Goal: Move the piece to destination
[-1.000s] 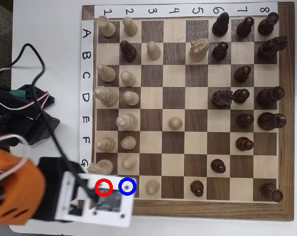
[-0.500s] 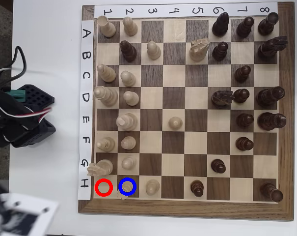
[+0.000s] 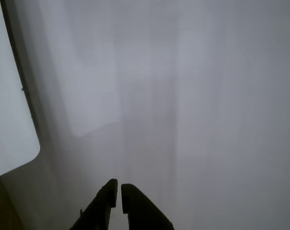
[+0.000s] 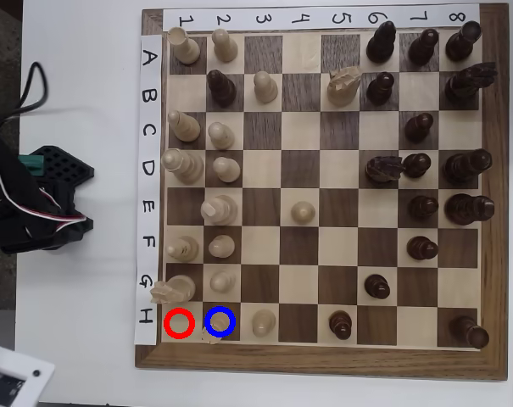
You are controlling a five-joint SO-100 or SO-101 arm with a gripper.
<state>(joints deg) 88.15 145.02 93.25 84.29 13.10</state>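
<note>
The piece (image 4: 214, 330) shows as a small pale shape in the lower left of the destination (image 4: 225, 317), the dark square with the blue ring at H2; nothing is holding it. The light square with the red ring (image 4: 180, 323) beside it is bare. In the overhead view the arm's white head (image 4: 10, 378) shows, off the board at the bottom left corner. In the wrist view my gripper (image 3: 119, 190) enters from the bottom edge. Its dark fingers (image 3: 108, 199) sit almost together with nothing between them, over a blank pale surface.
Several pale pieces, such as one on H3 (image 4: 263, 321), stand on the board's left columns, and dark ones (image 4: 340, 324) on the right. The arm's black base and cables (image 4: 31, 212) sit on the white table left of the board. A dark edge (image 3: 20, 81) crosses the wrist view's left side.
A second ago the arm's head hung over the board's lower left corner at the rings. It has pulled back down and left, off the board, and the red-ringed square is now bare.
</note>
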